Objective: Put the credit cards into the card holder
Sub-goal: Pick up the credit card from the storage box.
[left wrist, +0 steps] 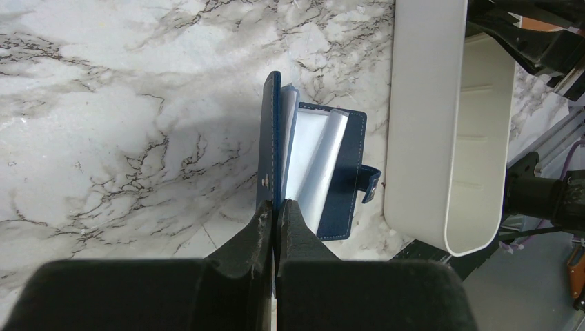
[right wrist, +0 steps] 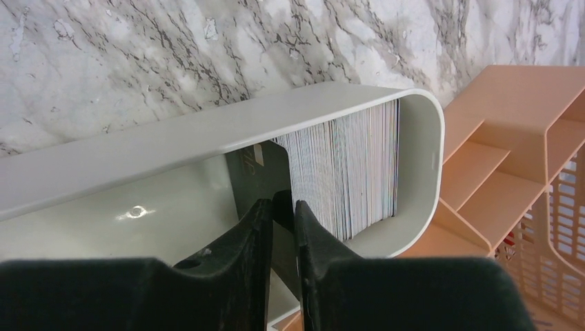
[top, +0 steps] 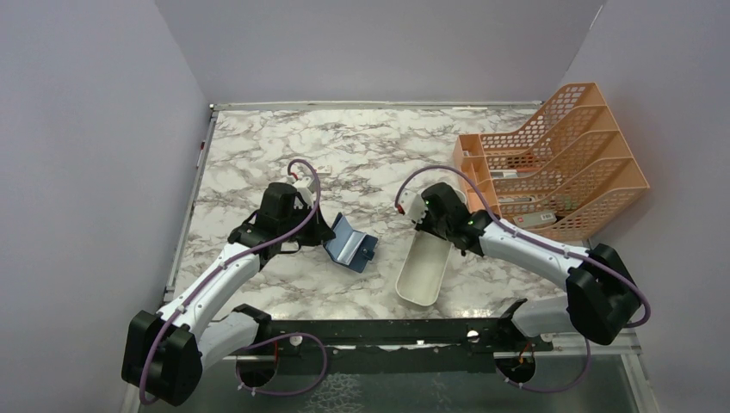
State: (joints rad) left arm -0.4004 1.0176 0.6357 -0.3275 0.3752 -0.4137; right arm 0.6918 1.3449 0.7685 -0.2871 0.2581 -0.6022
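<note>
My right gripper (right wrist: 281,207) straddles an upright credit card (right wrist: 259,169), grip uncertain; left gripper (left wrist: 277,207) clamps the card holder (left wrist: 348,172) open, to its left

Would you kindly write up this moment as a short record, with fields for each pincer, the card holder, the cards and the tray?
left pincer: shut on one navy cover of the card holder
card holder: open, clear sleeves showing, beside the white tray
right pincer: inside the white tray, fingers either side of a dark card; firm grip unclear
stack of cards: standing on edge at one end of the tray
orange rack: on the table's right, beyond the tray
</note>
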